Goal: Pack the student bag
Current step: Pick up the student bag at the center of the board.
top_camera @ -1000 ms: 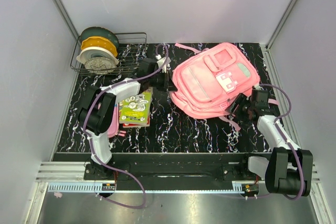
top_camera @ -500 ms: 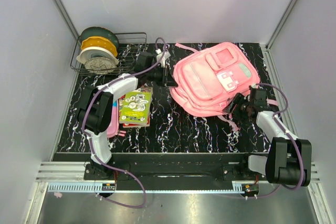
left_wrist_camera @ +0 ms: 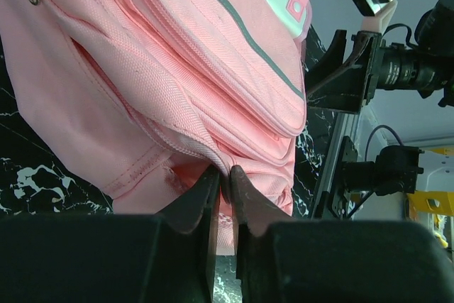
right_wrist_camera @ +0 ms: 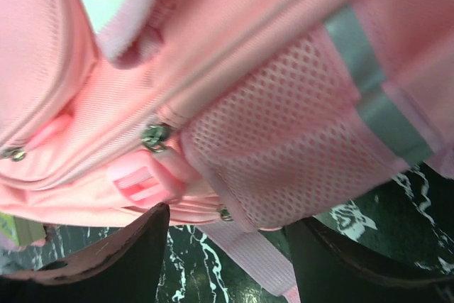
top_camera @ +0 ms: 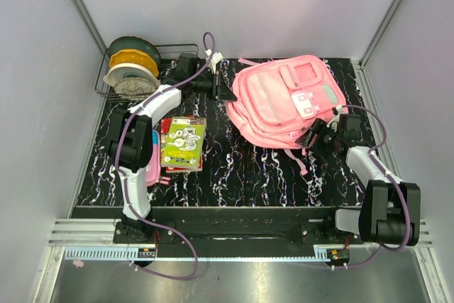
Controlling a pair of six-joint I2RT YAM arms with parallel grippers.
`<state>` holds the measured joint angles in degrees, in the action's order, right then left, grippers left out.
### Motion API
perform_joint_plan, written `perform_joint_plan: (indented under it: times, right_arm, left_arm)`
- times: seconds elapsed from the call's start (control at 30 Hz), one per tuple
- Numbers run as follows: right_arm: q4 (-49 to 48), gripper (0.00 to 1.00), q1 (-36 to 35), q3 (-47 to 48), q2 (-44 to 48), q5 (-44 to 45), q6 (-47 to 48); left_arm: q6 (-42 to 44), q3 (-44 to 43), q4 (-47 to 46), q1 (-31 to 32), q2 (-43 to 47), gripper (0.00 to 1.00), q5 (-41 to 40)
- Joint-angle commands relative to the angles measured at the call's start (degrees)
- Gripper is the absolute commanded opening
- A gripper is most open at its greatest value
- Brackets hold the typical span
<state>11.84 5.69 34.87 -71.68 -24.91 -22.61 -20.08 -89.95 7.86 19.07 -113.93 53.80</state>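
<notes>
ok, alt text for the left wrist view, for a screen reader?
The left tool, fingers almost shut, pinches a seam edge of the pink student bag, which fills most of the frame over the black marbled table. Black camera hardware stands beyond the bag at the right.

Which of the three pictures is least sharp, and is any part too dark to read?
Right wrist: softest, the bag fills the frame, slightly blurred. Left wrist: fabric crisp, but the left hand is nearly black, without detail. Top: evenly lit, sharp, only soft shadows.
</notes>
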Motion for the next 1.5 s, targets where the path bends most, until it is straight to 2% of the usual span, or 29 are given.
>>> perform_joint_plan:
  times: [0.0,0.23,0.47,0.57,0.6,0.7,0.77,0.83,0.87,0.9,0.93,0.97,1.23,1.37,1.47]
  right_arm:
    - [-5.50,0.70,0.19,3.18,-3.37,-8.31,2.22]
    - [-5.86,0.68,0.19,2.57,-3.64,-9.90,2.22]
    - [-7.27,0.54,0.19,2.57,-7.95,-15.79,2.22]
    - [-6.83,0.59,0.11,2.22,-6.46,-14.73,1.87]
    - [-7.09,0.68,0.19,1.96,-6.37,-15.17,1.61]
    - [-8.93,0.60,0.02,0.64,-5.66,-16.66,0.21]
    - [-9.90,0.49,-0.42,0.11,-6.19,-17.45,-0.06]
    - [-10.08,0.46,-0.68,0.02,-6.71,-17.29,-0.41]
    - [-9.99,0.40,-0.77,0.02,-6.81,-17.19,-0.33]
    - [-9.82,0.38,-0.95,0.11,-6.98,-17.28,-0.33]
    - [-9.12,0.48,-1.03,0.37,-6.98,-17.19,-0.24]
    - [-9.11,0.54,-1.12,0.37,-6.90,-17.19,-0.24]
    - [-7.27,0.55,-2.70,-1.91,-3.21,-12.90,-2.44]
    - [-5.95,0.45,-3.32,-1.83,-3.38,-12.27,-1.74]
    - [-6.65,0.53,-3.50,-2.26,-3.29,-9.21,-2.26]
  left_arm:
    - [0.13,-4.09,-3.46,0.00,0.11,0.14,7.19]
    - [-1.19,-6.11,-4.08,-0.26,-0.41,0.15,7.55]
    - [-5.32,-7.96,-7.58,-1.49,-1.12,0.15,9.56]
    - [-5.76,-7.87,-7.59,-1.67,-0.86,0.15,8.96]
    - [-5.68,-7.87,-7.51,-1.75,-0.86,0.15,8.78]
    - [-5.85,-7.17,-7.51,-1.67,-0.59,0.15,8.60]
    - [-6.11,-6.47,-7.68,-1.76,-0.24,0.15,7.99]
    - [-6.82,-5.85,-9.69,-1.76,0.11,0.15,7.90]
    - [-7.08,-5.50,-9.96,-1.76,0.28,0.15,7.99]
    - [-7.43,-5.32,-10.23,-1.76,0.37,0.15,7.99]
    - [-7.61,-5.15,-10.67,-1.67,0.46,0.15,7.99]
    - [-7.78,-5.06,-10.93,-1.67,0.46,0.15,7.99]
    - [-9.10,-3.21,-13.39,-1.75,1.43,0.15,7.46]
    - [-10.60,-2.60,-15.15,-1.75,1.69,0.15,7.37]
    - [-11.12,-2.42,-15.85,-1.75,1.78,0.15,7.55]
